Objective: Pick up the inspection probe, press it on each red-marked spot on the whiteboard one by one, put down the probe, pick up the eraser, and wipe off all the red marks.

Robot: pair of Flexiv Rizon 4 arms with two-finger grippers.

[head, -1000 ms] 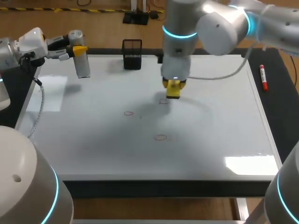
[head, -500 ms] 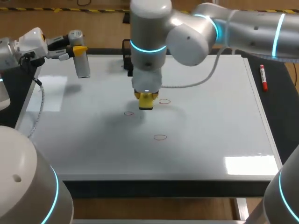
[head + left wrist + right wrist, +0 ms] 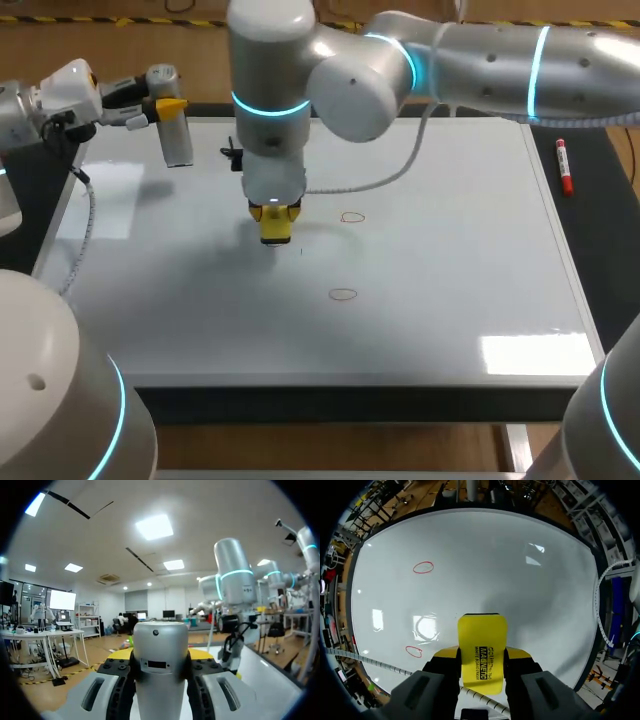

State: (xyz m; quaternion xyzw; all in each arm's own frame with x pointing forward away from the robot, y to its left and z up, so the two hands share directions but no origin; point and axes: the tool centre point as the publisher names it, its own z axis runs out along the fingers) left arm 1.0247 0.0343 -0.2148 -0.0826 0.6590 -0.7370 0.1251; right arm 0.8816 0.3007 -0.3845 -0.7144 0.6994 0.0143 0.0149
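Observation:
A yellow eraser is clamped in my right gripper, low over the whiteboard left of its middle. In the right wrist view the eraser sits between both fingers of the gripper. Two red circles show: one to the eraser's right, one nearer the front; the wrist view shows them too. At the board's far left corner my left gripper holds the silver cylindrical probe above the board, with the probe between its fingers.
A red marker lies on the dark mat right of the whiteboard. A black mesh holder is hidden behind my right arm at the board's far edge. My right arm spans the far half of the board.
My right arm has carried the eraser leftward across the board, from beside the right-hand red circle to where the leftmost circle showed; that circle is now out of sight. The left arm has not moved.

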